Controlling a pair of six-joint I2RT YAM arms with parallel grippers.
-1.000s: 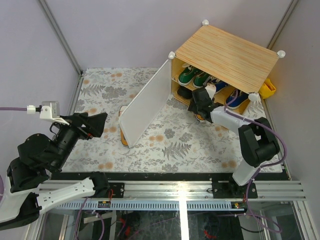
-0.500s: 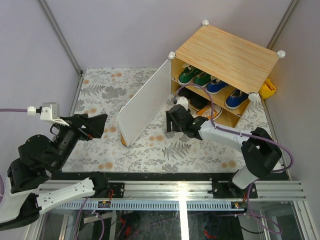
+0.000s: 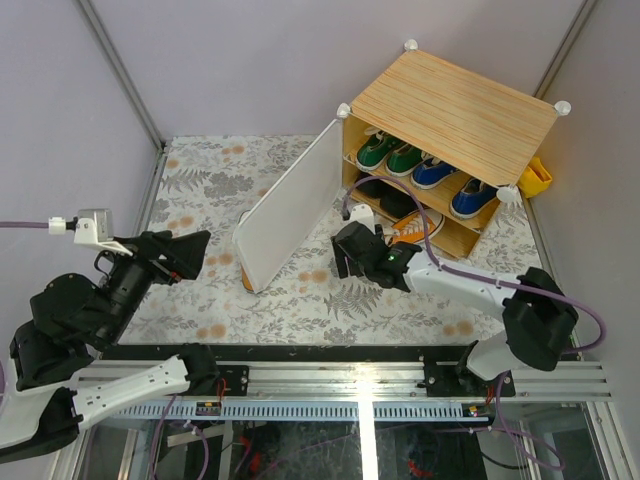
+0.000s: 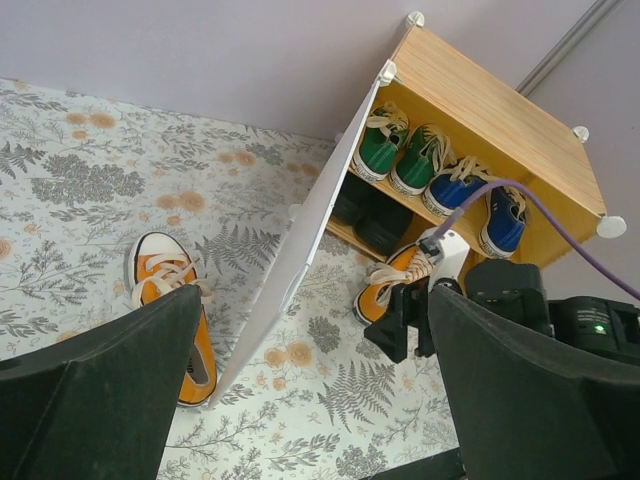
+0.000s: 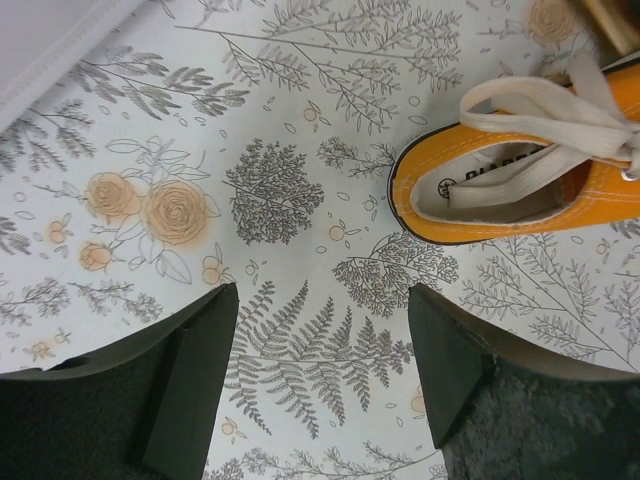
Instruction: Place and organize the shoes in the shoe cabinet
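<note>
The shoe cabinet (image 3: 455, 110) stands at the back right with its white door (image 3: 290, 205) swung open. Green shoes (image 3: 385, 152) and blue shoes (image 3: 455, 188) sit on the upper shelf, and black shoes (image 3: 372, 188) sit below. One orange shoe (image 3: 412, 228) lies at the cabinet's open front with its heel on the mat (image 5: 520, 185). The other orange shoe (image 4: 170, 310) lies left of the door. My right gripper (image 3: 345, 262) is open and empty over the mat, just left of that heel (image 5: 318, 370). My left gripper (image 3: 190, 252) is open and empty at the left, held high (image 4: 315, 400).
A yellow object (image 3: 535, 178) sits between the cabinet and the right wall. The flower-print mat (image 3: 200, 180) covers the floor. Purple walls close in the left, back and right sides. The open door splits the floor in two, and its edge shows in the right wrist view (image 5: 50, 40).
My right gripper has drawn back from the cabinet's lower shelf, left and nearer, leaving the orange shoe at the cabinet front. The left arm has barely moved.
</note>
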